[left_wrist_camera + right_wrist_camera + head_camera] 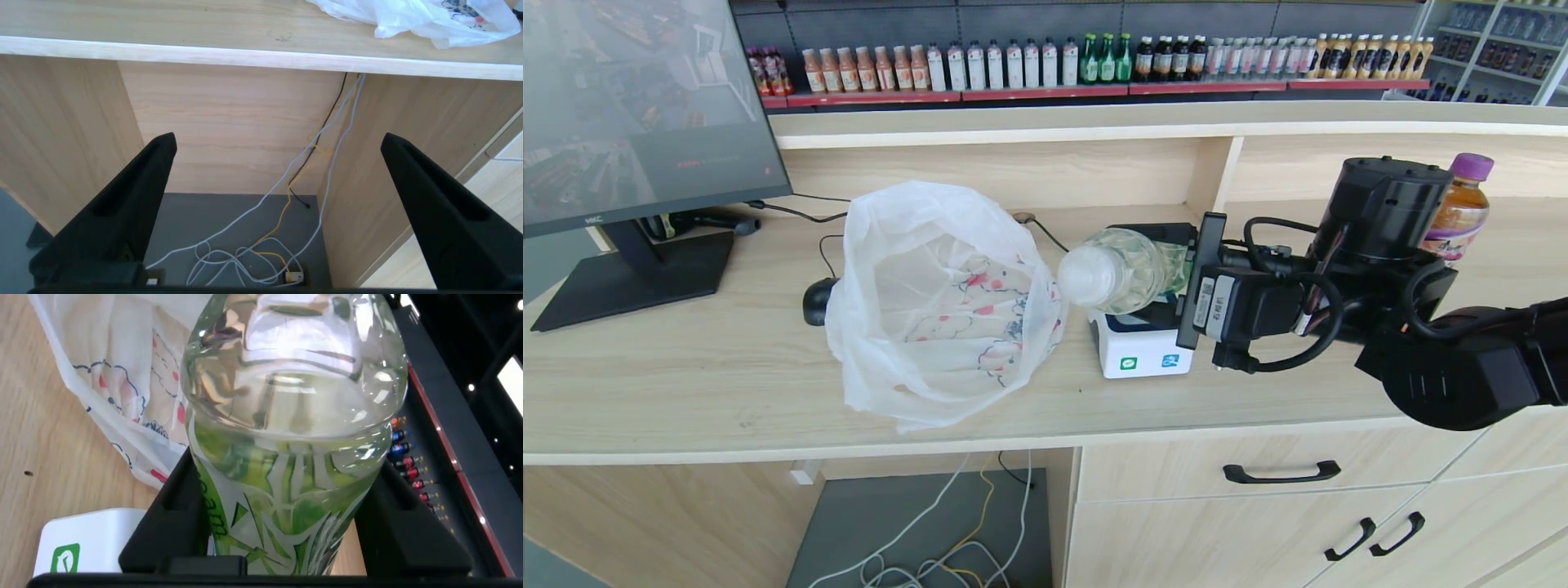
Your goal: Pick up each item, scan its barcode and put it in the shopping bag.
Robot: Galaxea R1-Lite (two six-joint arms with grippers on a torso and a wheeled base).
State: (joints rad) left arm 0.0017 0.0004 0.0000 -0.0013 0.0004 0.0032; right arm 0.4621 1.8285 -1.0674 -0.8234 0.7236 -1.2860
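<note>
– one bottle (1117, 269), where?
– clamped sideways in the right gripper (290, 523), above the scanner (1139, 351). its cap points at the shopping bag (939, 310), just left of it, maybe touching the rim.

bag (943, 302) white, red-blue print; bottle (1123, 269) clear, green label; scanner (1143, 351) white

Head view down onto counter (727, 392), left wrist low before it, right wrist close, bag (939, 302) shared
</note>
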